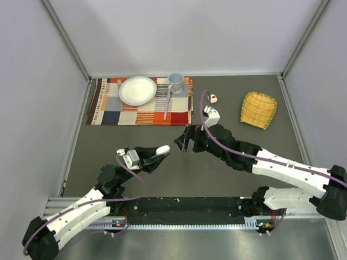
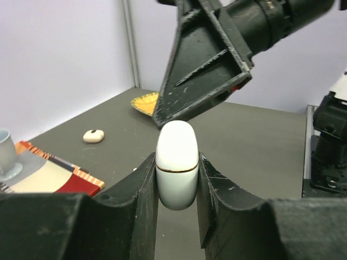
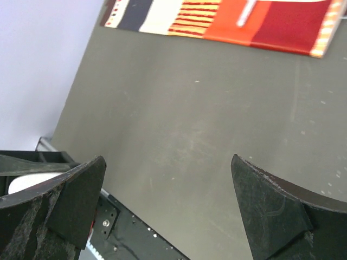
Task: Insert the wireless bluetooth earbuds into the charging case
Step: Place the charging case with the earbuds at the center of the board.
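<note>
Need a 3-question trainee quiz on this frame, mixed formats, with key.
1. True or false: the left gripper is shut on the white charging case.
2. Pick one. The right gripper is: A) open and empty; B) shut on the case; C) shut on nothing.
3. Fill in: the white plate lies on the striped ___.

Key: 1 true. 2 A. 3 placemat.
</note>
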Controlling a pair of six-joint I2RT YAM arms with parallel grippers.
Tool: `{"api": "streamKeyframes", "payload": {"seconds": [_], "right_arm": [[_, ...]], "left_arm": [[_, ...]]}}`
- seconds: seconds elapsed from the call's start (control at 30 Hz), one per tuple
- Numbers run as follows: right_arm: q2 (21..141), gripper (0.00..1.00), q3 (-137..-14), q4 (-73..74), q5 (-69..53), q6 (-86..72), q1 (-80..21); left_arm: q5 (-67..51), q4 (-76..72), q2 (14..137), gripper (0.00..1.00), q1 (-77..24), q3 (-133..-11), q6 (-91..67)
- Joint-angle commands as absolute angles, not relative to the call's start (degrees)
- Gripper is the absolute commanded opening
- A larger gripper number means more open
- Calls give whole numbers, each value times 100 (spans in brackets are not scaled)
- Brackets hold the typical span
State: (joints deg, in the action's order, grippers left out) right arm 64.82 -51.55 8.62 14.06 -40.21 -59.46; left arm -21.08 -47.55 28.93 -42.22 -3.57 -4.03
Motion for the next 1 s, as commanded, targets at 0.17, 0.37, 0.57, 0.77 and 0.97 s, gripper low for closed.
{"api": "streamKeyframes", "payload": {"seconds": [0.17,0.37,0.57,0.77,0.97], "right_arm": [[5968,99,-4914,1257,2549,-4473,-5810],[5985,99,-4895,1301,2347,-4518,-5669],[5977,99,-4931,1362,2259,-4500,-5651],[5854,99,-4878,1389,2224,-4491,-5660],[5897,99,-4843,1380,2294,-4500,-5634]], "left_arm": [[-194,-4088,2891,0,-4210,-623,-1361],[36,-3140,3874,0,-3887,-1352,-2293],[-2081,-3857,5517,0,-2692,-1670,-3971],[-2478,-4096,6967,0,-2575,-1968,-4447],[-2645,-5009,8083,0,-2558,-2039,-4983]]}}
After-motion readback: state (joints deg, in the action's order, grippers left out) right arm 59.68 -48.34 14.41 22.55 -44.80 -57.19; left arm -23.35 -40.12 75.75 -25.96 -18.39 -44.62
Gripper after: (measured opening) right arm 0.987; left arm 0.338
